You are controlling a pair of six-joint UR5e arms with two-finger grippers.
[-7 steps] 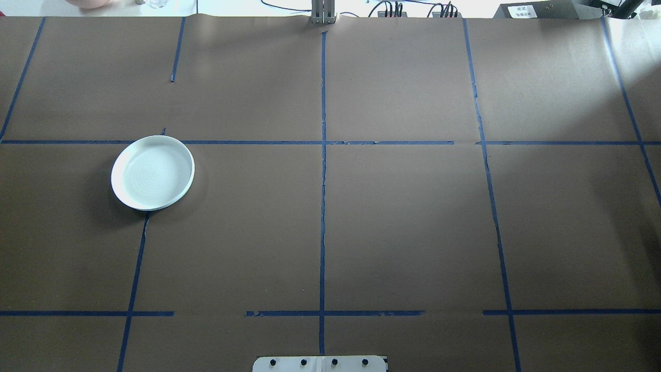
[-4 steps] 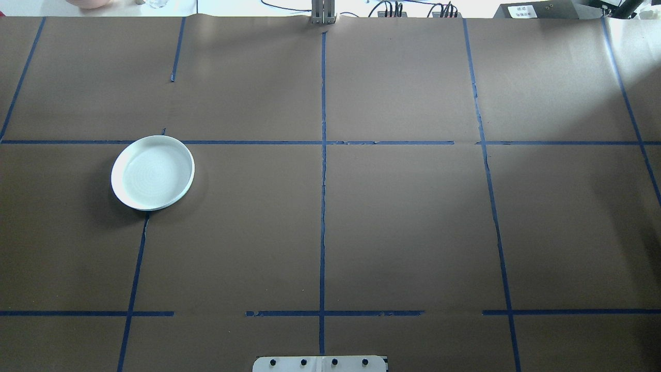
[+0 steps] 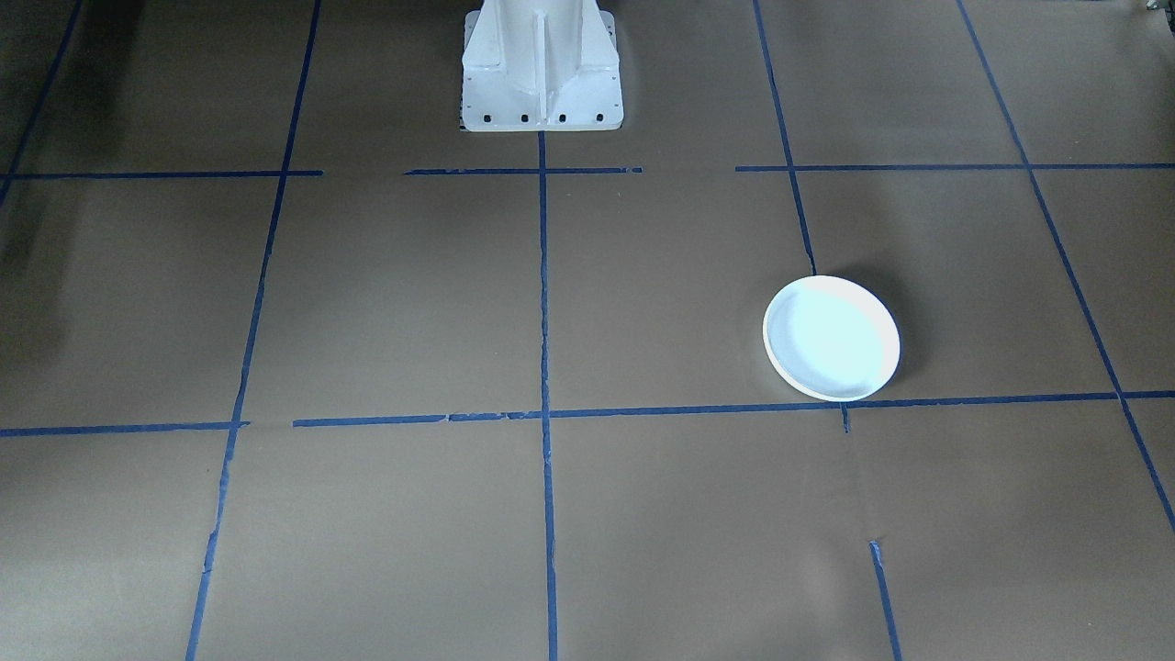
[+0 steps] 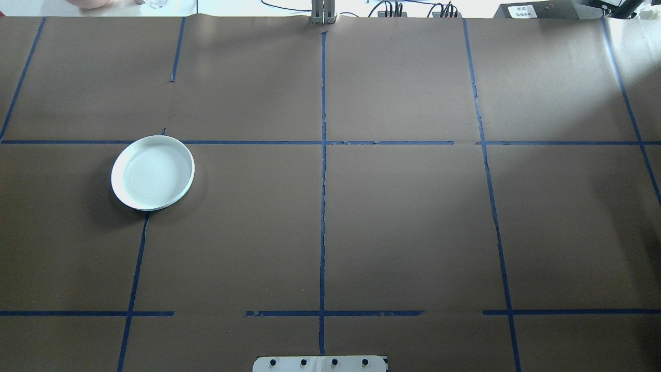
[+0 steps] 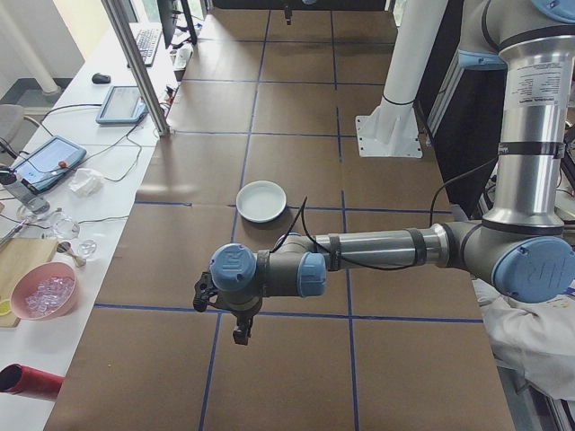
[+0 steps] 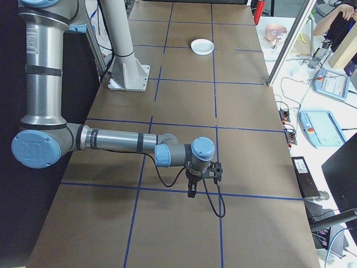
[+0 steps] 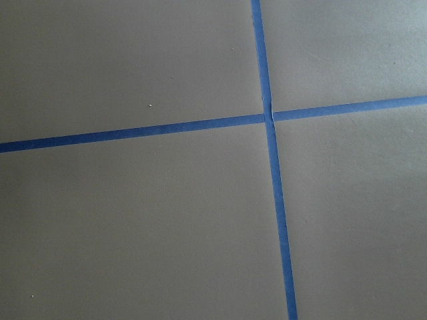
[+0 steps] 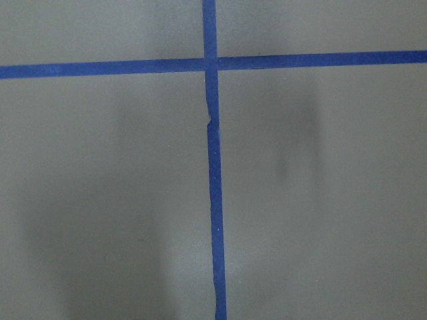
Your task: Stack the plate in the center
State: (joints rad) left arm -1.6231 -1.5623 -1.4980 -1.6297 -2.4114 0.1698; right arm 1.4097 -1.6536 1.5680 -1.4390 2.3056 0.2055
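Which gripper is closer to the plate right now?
Left. The left gripper hangs over the table's left end, short of the plate; the right gripper hangs at the opposite end, far from it.

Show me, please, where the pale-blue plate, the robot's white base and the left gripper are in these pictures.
pale-blue plate [image 4: 153,173]: overhead exterior view, on its ringed middle.
robot's white base [image 3: 541,69]: exterior front-facing view, on the pedestal's front face.
left gripper [image 5: 241,336]: exterior left view, at the fingertips of the near arm.

No legible text anywhere (labels too blurred)
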